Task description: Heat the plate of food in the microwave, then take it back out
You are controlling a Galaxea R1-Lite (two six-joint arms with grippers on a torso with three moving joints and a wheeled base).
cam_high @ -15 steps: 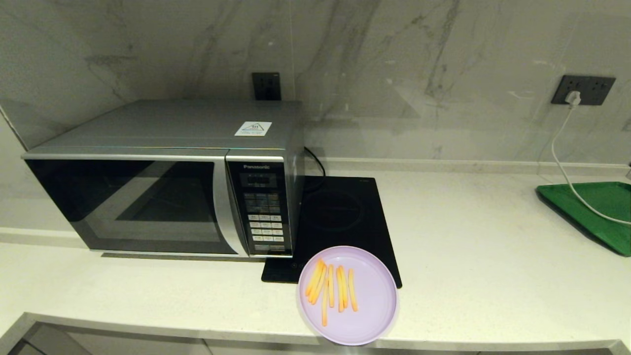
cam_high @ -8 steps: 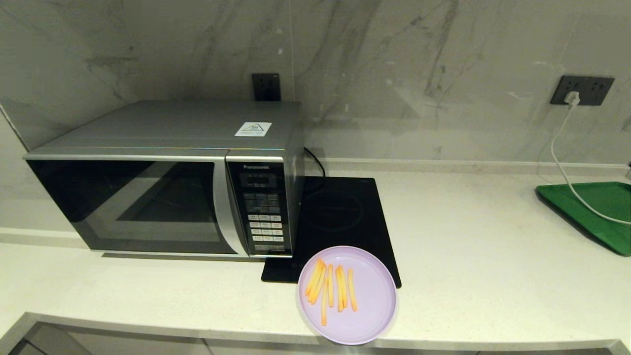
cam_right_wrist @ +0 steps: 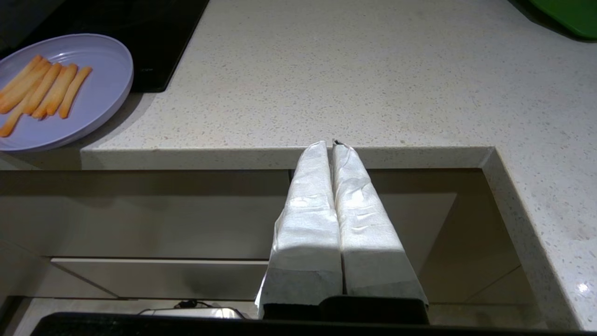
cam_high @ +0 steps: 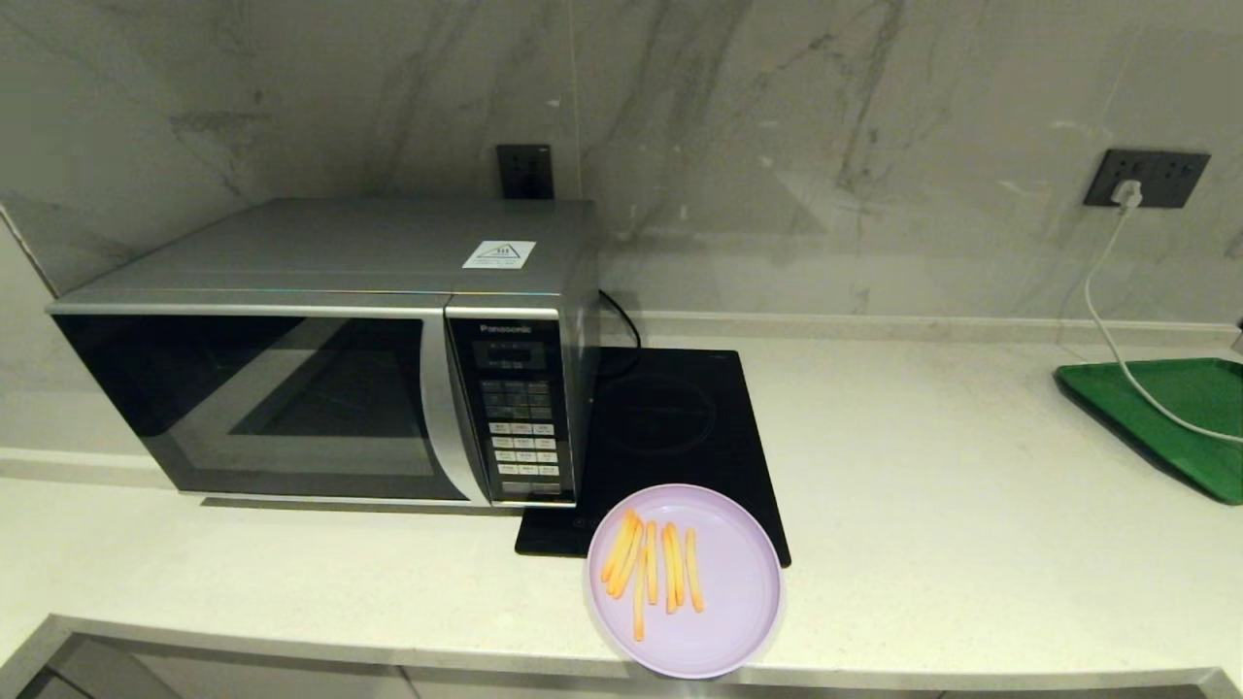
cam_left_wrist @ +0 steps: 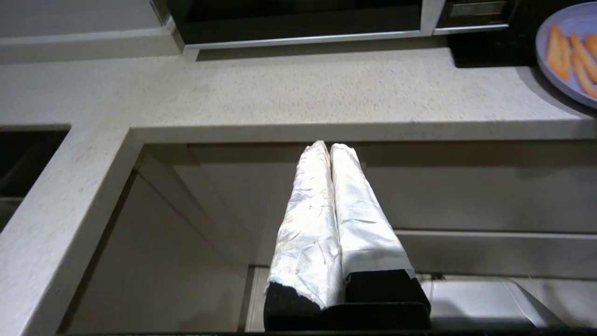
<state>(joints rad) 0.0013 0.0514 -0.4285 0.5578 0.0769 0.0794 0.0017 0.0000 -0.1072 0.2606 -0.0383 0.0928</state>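
Observation:
The pale lilac plate of food (cam_high: pixel 723 592) rests at the counter's front edge, partly on the hob, with orange-yellow fries (cam_high: pixel 651 568) lined up on its left half. It also shows in the left wrist view as the plate (cam_left_wrist: pixel 550 65) and in the right wrist view as the plate (cam_right_wrist: pixel 100 93). The silver-grey Panasonic microwave (cam_high: pixel 330 349) stands at the left with its dark glass door closed. Neither arm appears in the head view. My left gripper (cam_left_wrist: pixel 330 145) is shut and empty, below the counter's front edge. My right gripper (cam_right_wrist: pixel 330 143) is shut and empty, likewise below that edge.
A flat black induction hob (cam_high: pixel 670 427) lies right of the microwave. A green tray (cam_high: pixel 1180 417) sits at the far right with a white cable (cam_high: pixel 1102 311) running to a wall socket. The counter edge (cam_left_wrist: pixel 326 130) and cabinet fronts are just ahead of both grippers.

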